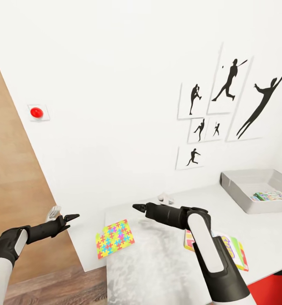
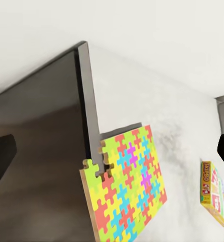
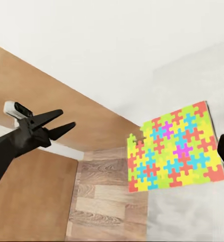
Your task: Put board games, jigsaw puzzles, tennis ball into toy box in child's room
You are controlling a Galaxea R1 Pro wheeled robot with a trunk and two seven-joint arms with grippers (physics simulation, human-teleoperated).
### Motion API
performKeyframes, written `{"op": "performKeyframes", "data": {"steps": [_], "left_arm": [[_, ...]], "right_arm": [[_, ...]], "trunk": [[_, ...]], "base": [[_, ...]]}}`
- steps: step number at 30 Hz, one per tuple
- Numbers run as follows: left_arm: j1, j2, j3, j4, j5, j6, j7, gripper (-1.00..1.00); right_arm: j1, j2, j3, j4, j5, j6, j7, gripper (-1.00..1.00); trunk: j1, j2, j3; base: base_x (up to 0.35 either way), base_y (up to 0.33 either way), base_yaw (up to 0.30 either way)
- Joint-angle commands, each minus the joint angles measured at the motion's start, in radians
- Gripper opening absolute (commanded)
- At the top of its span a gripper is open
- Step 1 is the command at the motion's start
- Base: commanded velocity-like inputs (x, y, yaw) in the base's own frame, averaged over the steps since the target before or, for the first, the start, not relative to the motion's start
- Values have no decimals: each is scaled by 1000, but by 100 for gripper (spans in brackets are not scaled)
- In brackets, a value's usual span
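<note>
Only one legible marking is showing: red lettering on the yellow edge of the board game (image 2: pixel 216 194) in the left wrist view, too small for me to read with confidence.

I am seeing one jigsaw puzzle (image 1: pixel 114 238) lying flat at the corner of the surface (image 1: pixel 158 262), overhanging its edge toward the wood-plank floor (image 1: pixel 52 288). My left pincer (image 1: pixel 71 217) is hanging off the surface, beside its edge, with the puzzle just beyond and apart from it; its two fingers are standing slightly parted and holding nothing. My right pincer (image 1: pixel 136 207) is hovering above the surface, past the puzzle's far corner, not touching it; I cannot tell how its fingers are standing.

In the right wrist view the left pincer (image 3: pixel 59 123) is showing with the puzzle (image 3: pixel 175 148) well to one side of it.

Count: one jigsaw puzzle; one yellow, green and red board game (image 1: pixel 234 250) lying on the surface, partly hidden under my right forearm; one toy box (image 1: pixel 238 186) sitting at the far end of the surface against the wall, carrying one printed flat item (image 1: pixel 271 195). Six black silhouette pictures (image 1: pixel 230 82) are hanging on the white wall, and one red button (image 1: pixel 36 112) is sitting in a white plate.
</note>
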Motion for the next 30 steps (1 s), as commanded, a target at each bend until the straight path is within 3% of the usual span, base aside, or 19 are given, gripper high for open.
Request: {"op": "performKeyframes", "data": {"steps": [1,3,8,11,15,19,23,30], "left_arm": [[-1,0,4,0,-2,8,-4,100],[-1,-1,4,0,-2,8,-4,100],[-1,0,4,0,-2,8,-4,100],[-1,0,4,0,-2,8,-4,100],[-1,-1,4,0,-1,8,-5,100],[-1,1,4,0,-1,8,-26,100],[-1,2,1,0,-4,8,-95,100],[-1,4,2,0,-4,8,-128,100]], "right_arm": [[-1,-1,3,-1,-25,3,-10,100],[-1,-3,12,-2,-63,5,-8,100],[-1,-6,11,-3,-97,7,-7,100],[-1,-7,13,-3,-138,7,-6,100],[-1,-7,13,-3,-235,5,-6,100],[-1,-7,11,-3,-257,5,-6,100],[-1,-6,13,-3,-262,1,-6,100],[-1,-2,17,-2,-263,-2,-6,100]], "trunk": [[4,-9,-5],[12,-23,-11],[31,-58,-27],[43,-79,-36],[58,-107,-49],[73,-135,-61],[89,-163,-74],[115,-212,-96]], "base": [[0,0,0],[0,0,0],[0,0,0],[0,0,0],[0,0,0],[0,0,0],[0,0,0],[0,0,0]]}}
